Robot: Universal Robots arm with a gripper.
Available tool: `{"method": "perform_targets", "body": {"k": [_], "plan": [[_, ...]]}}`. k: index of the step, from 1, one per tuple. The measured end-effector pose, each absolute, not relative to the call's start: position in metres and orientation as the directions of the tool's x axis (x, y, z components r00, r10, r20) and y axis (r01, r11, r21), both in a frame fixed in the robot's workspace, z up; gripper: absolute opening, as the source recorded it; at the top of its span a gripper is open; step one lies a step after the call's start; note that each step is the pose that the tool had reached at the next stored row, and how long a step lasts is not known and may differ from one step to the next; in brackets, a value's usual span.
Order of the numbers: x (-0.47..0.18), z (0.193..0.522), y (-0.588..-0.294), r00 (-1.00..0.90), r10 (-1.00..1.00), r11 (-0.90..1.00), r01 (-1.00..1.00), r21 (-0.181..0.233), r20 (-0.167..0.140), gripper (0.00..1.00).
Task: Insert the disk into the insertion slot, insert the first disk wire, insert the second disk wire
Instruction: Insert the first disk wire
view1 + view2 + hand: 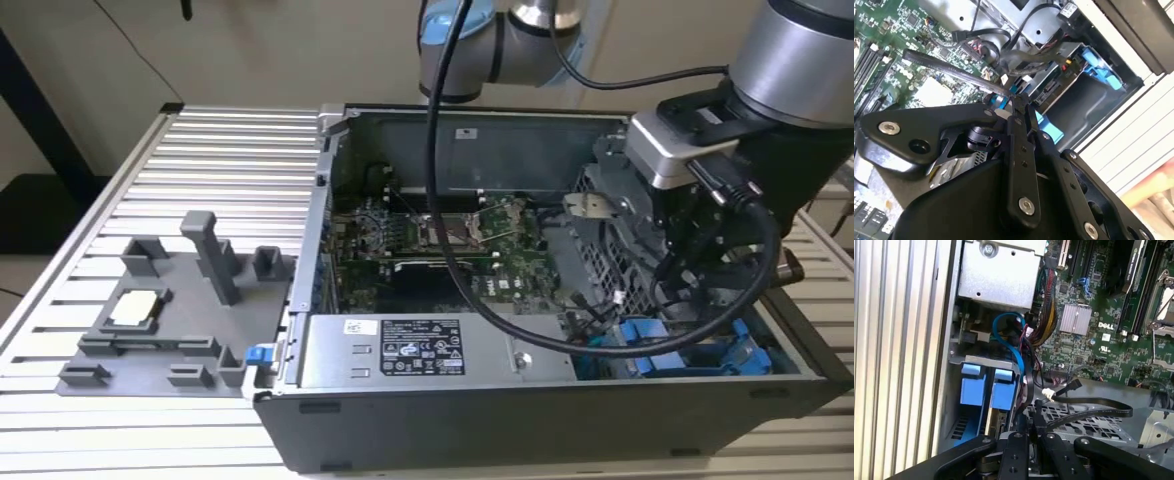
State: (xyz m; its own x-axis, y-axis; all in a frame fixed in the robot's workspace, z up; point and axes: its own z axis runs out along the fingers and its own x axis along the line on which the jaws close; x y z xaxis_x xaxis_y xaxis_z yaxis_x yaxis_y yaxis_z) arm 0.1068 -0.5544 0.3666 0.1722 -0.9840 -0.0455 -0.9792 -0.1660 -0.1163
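My gripper [1015,97] reaches down into the open computer case at its drive-bay corner, on the exterior view's right. In both wrist views its black fingers stand close together, pinching the end of a flat black disk wire [1089,409] that loops away over the perforated metal. The disk [996,421] stands edge-on between bright blue carrier brackets [989,385], inside the insertion slot [1079,95], right beside the fingertips [1026,427]. A blue cable [1013,347] arcs above the brackets. In the exterior view the blue carriers [674,352] show under the arm's wrist [707,190].
The green motherboard [441,240] fills the case's middle. A grey power supply box with a sticker [420,350] lies along the front. Loose wire bundles [1046,322] hang near the bay. A grey parts fixture [174,300] sits on the ribbed table at the exterior view's left.
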Motion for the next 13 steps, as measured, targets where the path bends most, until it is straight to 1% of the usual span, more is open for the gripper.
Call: {"method": "perform_targets", "body": {"k": [13], "plan": [[0.1084,0.3632,-0.555,0.016,-0.999,-0.011,-0.993,-0.114,-0.044,0.16]]}}
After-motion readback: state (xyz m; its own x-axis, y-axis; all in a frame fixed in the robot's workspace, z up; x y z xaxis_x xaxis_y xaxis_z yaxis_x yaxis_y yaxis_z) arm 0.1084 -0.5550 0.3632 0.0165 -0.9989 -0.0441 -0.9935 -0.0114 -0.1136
